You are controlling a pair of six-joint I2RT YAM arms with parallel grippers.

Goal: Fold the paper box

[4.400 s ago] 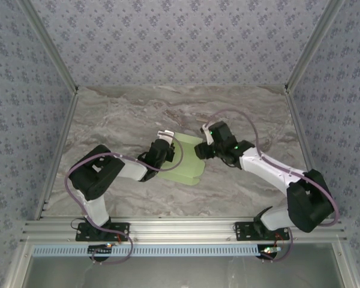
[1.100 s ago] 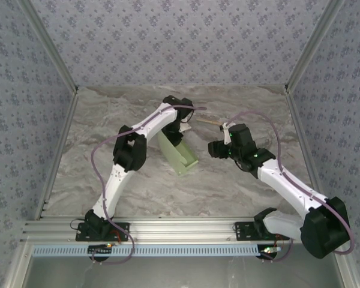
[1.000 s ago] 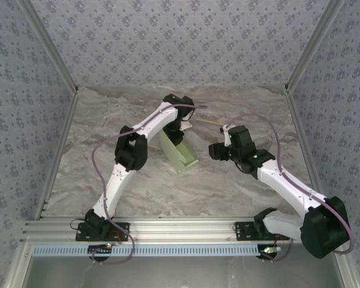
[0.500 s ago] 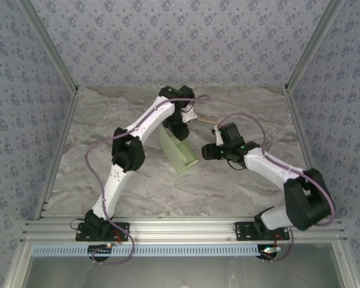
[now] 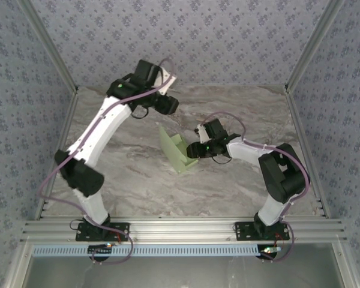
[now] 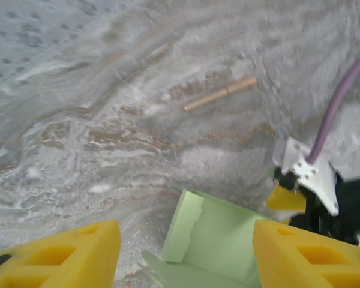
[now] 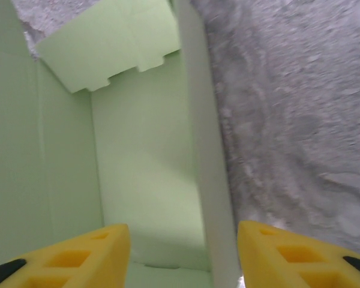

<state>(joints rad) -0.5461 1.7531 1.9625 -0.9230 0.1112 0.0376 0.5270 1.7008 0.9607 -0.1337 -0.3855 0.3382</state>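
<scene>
The box (image 5: 177, 153) is laid near the middle of the table (image 5: 138, 180), its long axis run diagonally from far left to near right, its open side turned toward the right gripper (image 5: 193, 150). That gripper is spread wide astride the box's right wall. The left gripper (image 5: 169, 105), likewise spread wide, is held beyond the box's far end, apart from it.

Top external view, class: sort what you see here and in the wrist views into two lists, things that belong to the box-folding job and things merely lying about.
Belongs to the job:
paper box
right claw, open at the box
left claw, open

Lying about:
wooden stick, apart from the box on the table
</scene>
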